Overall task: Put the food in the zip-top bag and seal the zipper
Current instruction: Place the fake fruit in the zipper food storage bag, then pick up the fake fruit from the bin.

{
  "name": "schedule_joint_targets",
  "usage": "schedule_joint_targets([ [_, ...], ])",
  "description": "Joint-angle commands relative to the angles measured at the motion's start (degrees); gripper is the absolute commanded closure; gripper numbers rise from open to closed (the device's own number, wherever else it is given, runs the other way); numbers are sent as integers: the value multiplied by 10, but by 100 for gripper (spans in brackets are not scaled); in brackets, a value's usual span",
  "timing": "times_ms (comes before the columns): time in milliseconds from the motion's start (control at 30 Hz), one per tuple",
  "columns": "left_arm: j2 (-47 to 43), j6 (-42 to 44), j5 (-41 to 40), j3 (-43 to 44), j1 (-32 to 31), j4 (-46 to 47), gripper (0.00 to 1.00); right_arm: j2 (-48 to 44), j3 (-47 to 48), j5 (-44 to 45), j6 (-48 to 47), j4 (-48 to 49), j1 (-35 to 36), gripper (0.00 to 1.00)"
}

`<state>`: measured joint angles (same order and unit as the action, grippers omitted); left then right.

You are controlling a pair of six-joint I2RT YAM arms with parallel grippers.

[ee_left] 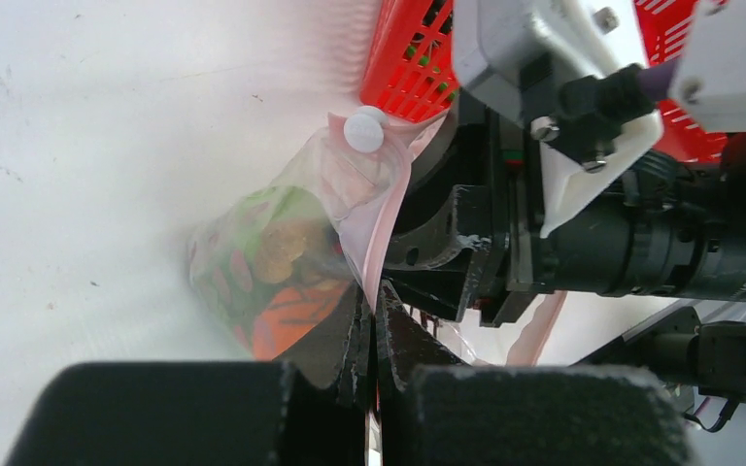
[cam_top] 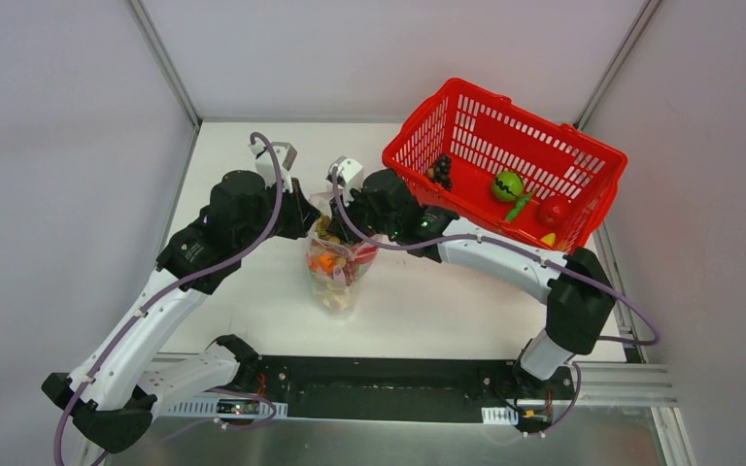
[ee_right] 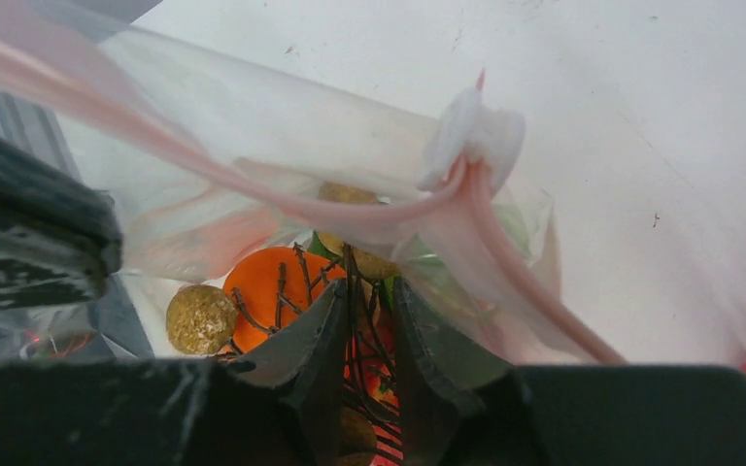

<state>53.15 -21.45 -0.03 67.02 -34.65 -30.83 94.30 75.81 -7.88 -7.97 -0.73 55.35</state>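
1. My left gripper (ee_left: 371,335) is clamped tight, pads together, on the pink edge of the zip-top bag (ee_left: 253,262). The film runs straight into the pinch.
2. My right gripper (ee_right: 364,325) stands narrow, with only a slim gap. A dark twiggy stem (ee_right: 352,282) lies in that gap, and I cannot tell whether I grip it or merely straddle it.
3. Just beyond my right fingertips the zipper (ee_right: 369,216) crosses from side to side. Its white slider (ee_right: 476,136) sits off to their right, and two pink runs part from it.
4. Under the strip lies the food: an orange fruit (ee_right: 253,272) and a brown ball (ee_right: 201,317) beside my right gripper's left finger. The rest smears green and red through the film.
5. The bag's mouth is up at both pairs of jaws. Its long axis runs from them back toward my bases, bottom end farthest from the jaws.
6. Both arms reach forward with elbows splayed outward, forearms converging and wrists facing each other across the mouth.
7. From above, my left gripper's fingertips show at the bag's mouth. In the left wrist view my right wrist fills the far side, and my own fingers cut off the bag's lower part.
8. Beyond my right wrist a red basket (cam_top: 466,107) holds grapes (cam_top: 441,171), a green fruit (cam_top: 508,184) and a red fruit (cam_top: 554,210).
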Motion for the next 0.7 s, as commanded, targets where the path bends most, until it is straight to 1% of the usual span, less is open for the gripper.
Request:
schedule_joint_targets([
  [0, -10, 13, -11, 28, 0, 19, 100, -43, 31, -5, -15, -4, 0, 74],
  [67, -9, 14, -17, 28, 0, 20, 100, -60, 35, 2, -19, -18, 1, 70],
  [200, -11, 13, -19, 22, 0, 29, 100, -115, 22, 12, -30, 3, 0, 57],
  [267, -11, 12, -19, 21, 0, 32, 100, -141, 12, 15, -36, 5, -1, 53],
  [400, -10, 10, -16, 19, 0, 38, 100, -184, -5, 30, -43, 5, -2, 51],
  [433, -10, 9, -15, 17, 0, 39, 100, -195, -13, 40, -44, 17, -2, 51],
  [500, -9, 7, -10, 15, 0, 42, 100, -225, -36, 69, -49, 39, -3, 50],
  [533, -9, 7, -6, 13, 0, 45, 100, -237, -44, 102, -51, 51, -4, 50],
  [667, -4, 4, -1, 10, 0, 51, 100, -261, -57, 199, -52, 85, -35, 42],
])
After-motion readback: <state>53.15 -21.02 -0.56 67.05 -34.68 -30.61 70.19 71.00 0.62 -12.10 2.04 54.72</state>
